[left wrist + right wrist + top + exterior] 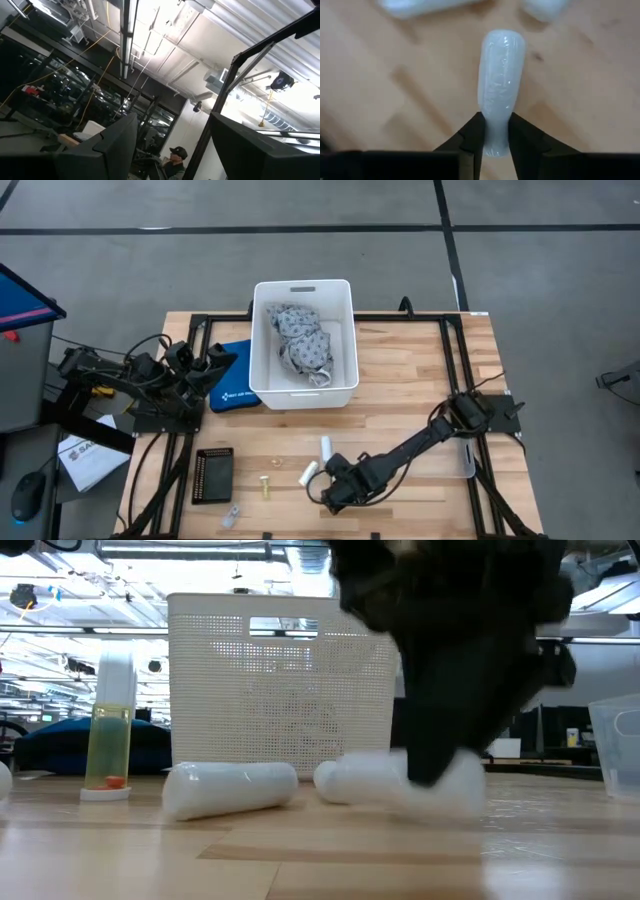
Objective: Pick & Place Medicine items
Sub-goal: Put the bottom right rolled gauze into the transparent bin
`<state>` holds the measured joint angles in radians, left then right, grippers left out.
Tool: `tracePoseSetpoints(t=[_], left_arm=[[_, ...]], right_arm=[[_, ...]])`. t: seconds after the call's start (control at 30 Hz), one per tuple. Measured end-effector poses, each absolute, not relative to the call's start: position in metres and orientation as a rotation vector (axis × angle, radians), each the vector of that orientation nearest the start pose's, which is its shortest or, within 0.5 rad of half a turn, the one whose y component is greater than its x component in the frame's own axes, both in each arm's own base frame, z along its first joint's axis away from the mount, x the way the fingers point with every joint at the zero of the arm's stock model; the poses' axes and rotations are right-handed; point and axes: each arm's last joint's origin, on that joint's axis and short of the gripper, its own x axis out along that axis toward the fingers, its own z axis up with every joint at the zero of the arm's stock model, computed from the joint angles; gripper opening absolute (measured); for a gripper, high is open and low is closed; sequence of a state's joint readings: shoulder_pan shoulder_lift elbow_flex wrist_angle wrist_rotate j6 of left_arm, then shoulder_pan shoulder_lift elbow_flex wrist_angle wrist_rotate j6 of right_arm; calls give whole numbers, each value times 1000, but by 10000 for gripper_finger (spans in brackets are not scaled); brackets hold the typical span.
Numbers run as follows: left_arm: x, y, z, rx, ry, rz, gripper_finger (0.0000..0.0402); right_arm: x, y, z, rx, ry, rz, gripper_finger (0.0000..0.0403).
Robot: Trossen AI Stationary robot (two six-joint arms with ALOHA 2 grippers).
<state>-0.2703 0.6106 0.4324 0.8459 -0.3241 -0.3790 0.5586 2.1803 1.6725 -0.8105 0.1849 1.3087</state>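
The three medicine items are small white cylinders near the table's near edge. Two lie on their sides on the wood (326,448) (308,473), and one of them shows in the low view (230,788). The third (500,75) is between my right gripper's fingers (495,120), and that gripper (330,495) is shut on it. My right arm reaches in from the table's right. The white bin (340,385) stands at the far middle with a grey patterned cloth bundle (302,340) inside. My left gripper (215,367) waits open at the left edge, pointing up at the ceiling. My right gripper pinches the third cylinder between its two fingers at the end nearest the wrist (495,142). The fingers slant down from the table's right and run along the cylinder, which sticks out ahead of them. It lies about level at table height (370,780); I cannot tell whether it rests on the wood.
A blue pouch (232,385) lies left of the bin. A black tray (213,475) and a small clear piece (232,515) sit at the near left. A clear cup (615,750) is at the right, and an upright tube of yellow liquid (110,735) at the left.
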Motion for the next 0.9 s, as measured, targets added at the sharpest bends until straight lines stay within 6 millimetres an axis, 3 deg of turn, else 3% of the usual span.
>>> tracePoseSetpoints(t=[0.13, 0.27, 0.4, 0.5, 0.67, 0.8, 0.9], left_arm=[[128, -26, 330, -562, -646, -82, 241], [127, -27, 330, -568, -648, -112, 241], [127, -27, 330, -571, -648, -119, 241], [127, -27, 330, -568, -646, -130, 241], [127, -28, 330, -562, -645, -146, 241], [127, -30, 330, -565, -640, -170, 241], [127, -32, 330, -568, -634, -183, 241]], right_arm=[[379, 244, 190, 673, 1148, -439, 73], [373, 262, 240, 659, 1123, -404, 73], [344, 270, 287, 574, 1119, -511, 72], [314, 274, 308, 520, 1139, -632, 72], [292, 283, 313, 572, 1121, -642, 71], [282, 284, 295, 575, 1134, -736, 70], [271, 282, 293, 595, 1152, -772, 70]])
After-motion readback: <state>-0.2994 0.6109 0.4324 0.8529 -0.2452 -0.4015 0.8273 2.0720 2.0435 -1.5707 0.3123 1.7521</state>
